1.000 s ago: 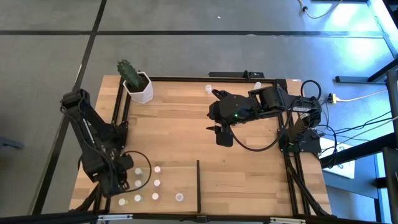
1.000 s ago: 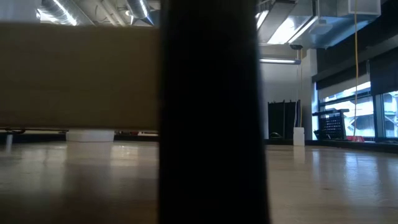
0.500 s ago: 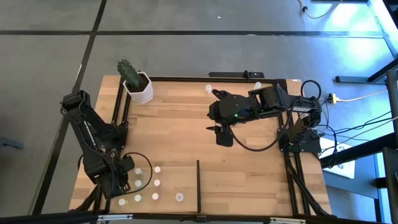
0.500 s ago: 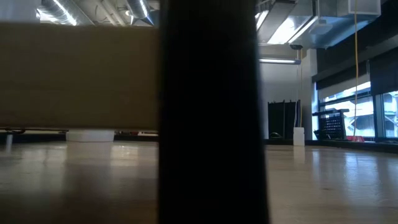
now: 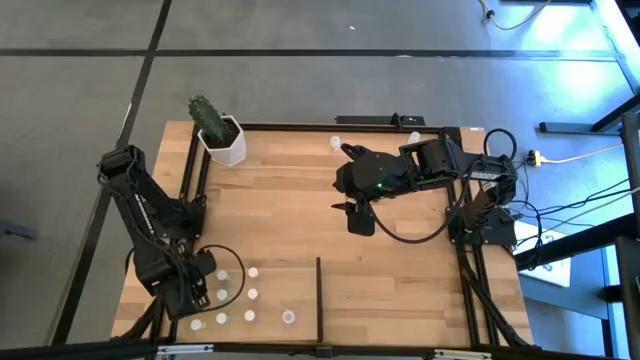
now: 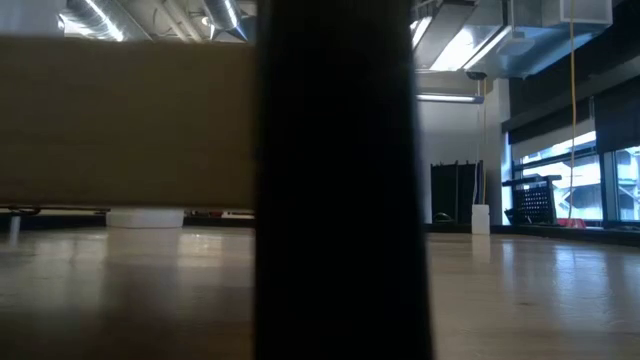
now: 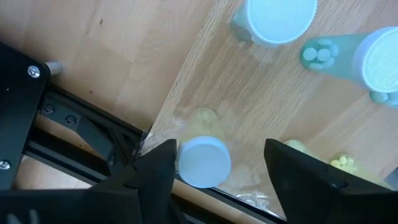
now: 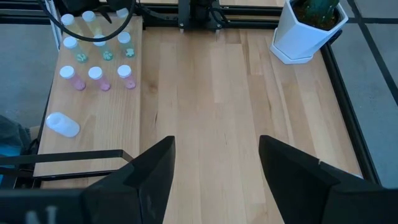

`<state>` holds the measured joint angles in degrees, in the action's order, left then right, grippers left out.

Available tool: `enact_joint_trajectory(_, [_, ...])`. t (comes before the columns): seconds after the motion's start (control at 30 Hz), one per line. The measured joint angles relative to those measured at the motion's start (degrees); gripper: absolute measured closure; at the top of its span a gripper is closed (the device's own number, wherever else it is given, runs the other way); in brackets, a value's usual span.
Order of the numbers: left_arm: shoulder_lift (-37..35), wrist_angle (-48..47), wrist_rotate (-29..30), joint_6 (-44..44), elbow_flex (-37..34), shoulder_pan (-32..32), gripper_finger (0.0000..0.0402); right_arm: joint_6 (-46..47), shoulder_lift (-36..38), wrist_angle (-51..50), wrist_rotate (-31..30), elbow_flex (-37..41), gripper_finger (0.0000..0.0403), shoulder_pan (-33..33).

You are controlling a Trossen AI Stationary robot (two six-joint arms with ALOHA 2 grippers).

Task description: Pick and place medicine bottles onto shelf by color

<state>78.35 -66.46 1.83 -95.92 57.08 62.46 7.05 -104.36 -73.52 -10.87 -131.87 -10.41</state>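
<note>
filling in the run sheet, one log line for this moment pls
left gripper: open over yellow bottle on shelf | right gripper: open, mid-table, holding nothing | cactus pot: far corner

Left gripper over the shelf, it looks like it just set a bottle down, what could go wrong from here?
1. The left gripper stands open around a yellow-tinted bottle near the shelf edge; a finger could clip it while lifting and tip it off.
2. Green bottles stand close by, so a sideways retreat might topple them.
3. One white bottle stands upright on the shelf and could tip over if bumped.
</note>
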Motion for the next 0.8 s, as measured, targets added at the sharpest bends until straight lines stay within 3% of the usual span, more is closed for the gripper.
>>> enact_joint_trajectory(0.2, [-0.78, -0.45, 0.00, 0.00, 0.00, 0.00, 0.0142, 0.00, 0.00, 0.00, 0.00, 0.00, 0.0169, 0.00])
enact_joint_trajectory(0.53, [-7.24, -2.35, 0.74, -1.44, 0.00, -0.02, 0.0139, -0.01, 0.00, 0.00, -0.01, -0.01, 0.0169, 0.00])
enact_joint_trajectory(0.8, [-13.90, -9.07, 5.96, -2.43, 0.00, -0.07, 0.0139, -0.01, 0.00, 0.00, 0.00, 0.00, 0.0169, 0.00])
